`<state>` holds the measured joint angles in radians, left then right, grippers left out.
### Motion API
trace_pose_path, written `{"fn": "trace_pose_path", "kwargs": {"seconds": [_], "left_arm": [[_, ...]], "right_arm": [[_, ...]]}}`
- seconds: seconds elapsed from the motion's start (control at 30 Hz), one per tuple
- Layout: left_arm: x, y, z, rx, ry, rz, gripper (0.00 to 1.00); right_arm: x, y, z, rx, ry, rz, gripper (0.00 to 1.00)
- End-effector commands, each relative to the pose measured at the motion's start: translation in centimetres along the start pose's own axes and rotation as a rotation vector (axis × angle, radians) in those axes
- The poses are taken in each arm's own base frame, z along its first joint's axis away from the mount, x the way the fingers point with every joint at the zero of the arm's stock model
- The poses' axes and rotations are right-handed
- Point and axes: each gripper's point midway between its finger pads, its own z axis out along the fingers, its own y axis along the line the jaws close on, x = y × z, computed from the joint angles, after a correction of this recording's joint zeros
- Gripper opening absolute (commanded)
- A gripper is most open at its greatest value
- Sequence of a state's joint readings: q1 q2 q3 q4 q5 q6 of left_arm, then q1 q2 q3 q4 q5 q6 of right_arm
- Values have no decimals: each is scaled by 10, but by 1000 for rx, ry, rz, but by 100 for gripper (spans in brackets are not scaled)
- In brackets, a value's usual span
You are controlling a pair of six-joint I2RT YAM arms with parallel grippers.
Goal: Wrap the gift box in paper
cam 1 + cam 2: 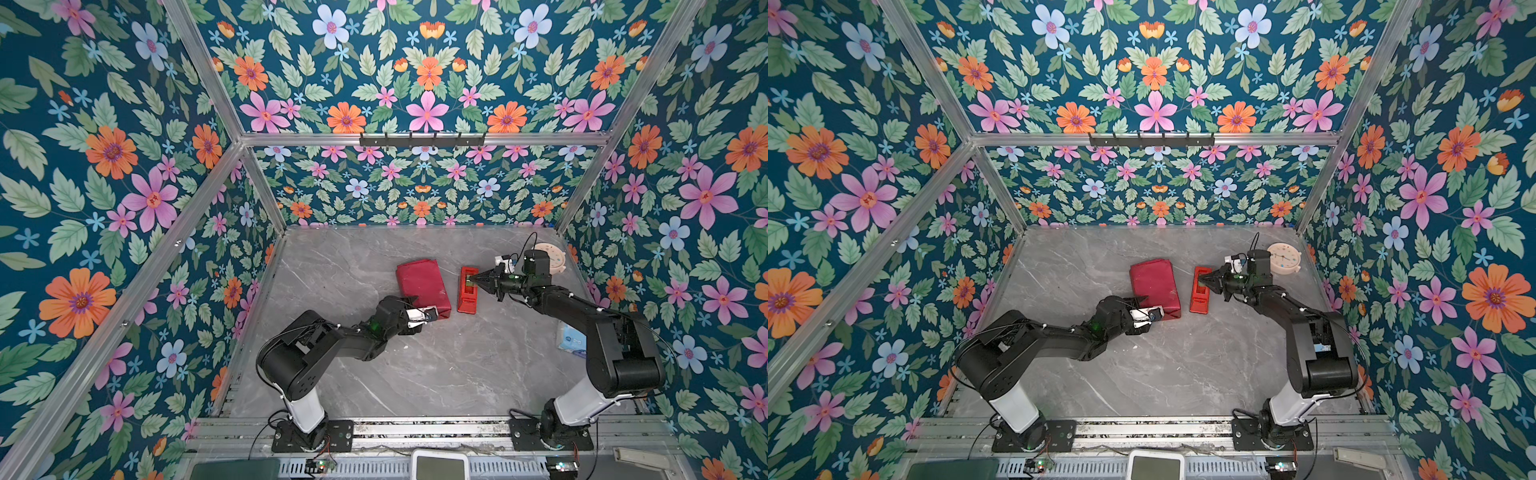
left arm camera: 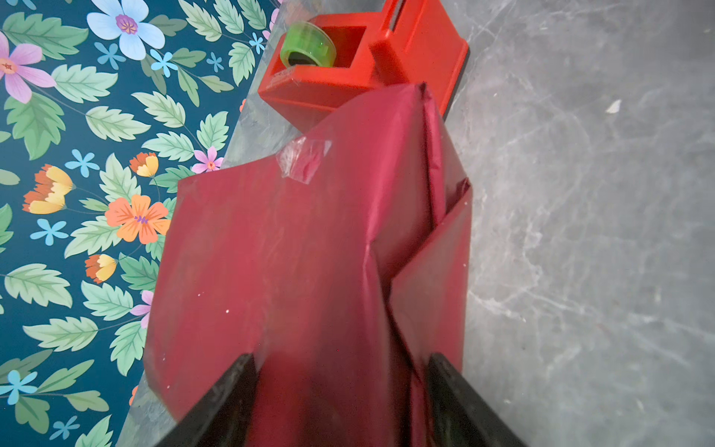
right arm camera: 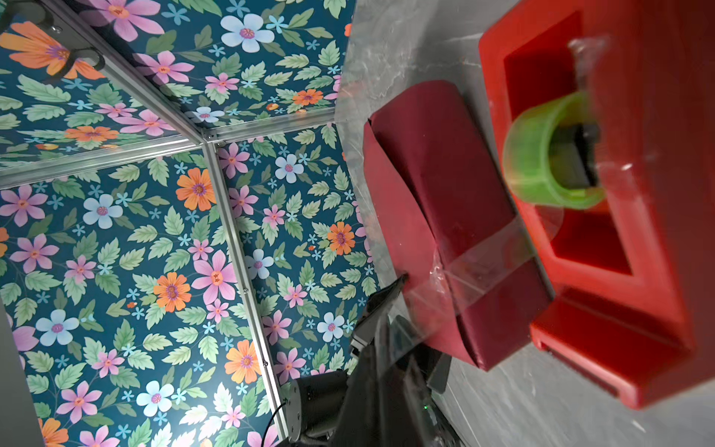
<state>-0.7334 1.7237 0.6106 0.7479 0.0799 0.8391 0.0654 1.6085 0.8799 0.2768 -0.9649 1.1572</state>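
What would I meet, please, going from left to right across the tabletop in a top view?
Maroon paper → red tape dispenser → round clock.

No home, this was a robot test cell: floral-printed panels (image 1: 104,174) on a bare aluminium frame (image 1: 419,139) boxed in a grey marble-look tabletop (image 1: 449,365), where a left arm (image 1: 332,345) and a right arm (image 1: 602,324) stood bolted to a slotted metal rail (image 1: 428,430), cables (image 1: 259,440) trailing.
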Motion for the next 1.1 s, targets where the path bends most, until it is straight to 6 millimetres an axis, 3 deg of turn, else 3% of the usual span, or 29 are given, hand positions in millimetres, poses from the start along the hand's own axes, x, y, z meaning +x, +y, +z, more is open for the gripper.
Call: {"fn": "trace_pose_path", "kwargs": {"seconds": [0.0, 0.47, 0.83, 1.07], "left_arm": [[8, -7, 1, 25, 33, -7, 71], [8, -6, 2, 23, 34, -7, 71], [8, -6, 2, 23, 35, -8, 71], [8, -6, 2, 27, 37, -7, 71]], "right_arm": [[2, 1, -2, -5, 2, -26, 0], [28, -13, -2, 22, 23, -10, 0], [53, -54, 8, 69, 38, 54, 0], [56, -75, 7, 103, 22, 71, 0]]}}
